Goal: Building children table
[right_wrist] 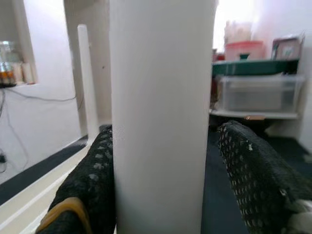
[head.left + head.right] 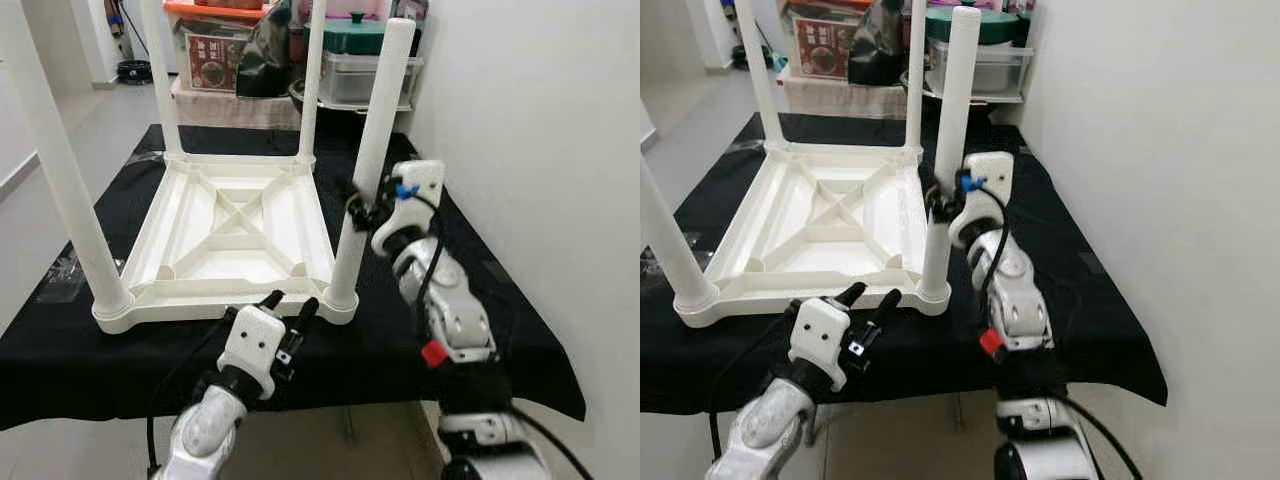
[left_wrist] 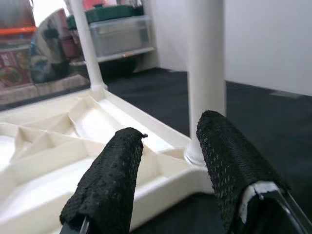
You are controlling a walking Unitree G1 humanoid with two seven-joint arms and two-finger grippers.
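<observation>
1. White children's table (image 2: 235, 240), upside down on the black-clothed counter (image 2: 500, 310), four legs up.
2. Right gripper (image 2: 358, 208): fingers spread around the near right-corner leg (image 2: 372, 150), one finger apart from it.
3. Left gripper (image 2: 290, 305): open, empty, at the table's near edge.
4. Storage boxes (image 2: 360, 70) stand beyond the far edge.

Home storage corner, tiled floor (image 2: 110, 120), plain white wall (image 2: 530, 120), shelf of lidded plastic bins (image 2: 365, 75)

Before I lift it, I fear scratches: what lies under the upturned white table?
A black cloth spreads beneath the white table, reaching past its rim. What the cloth covers is hidden.
</observation>
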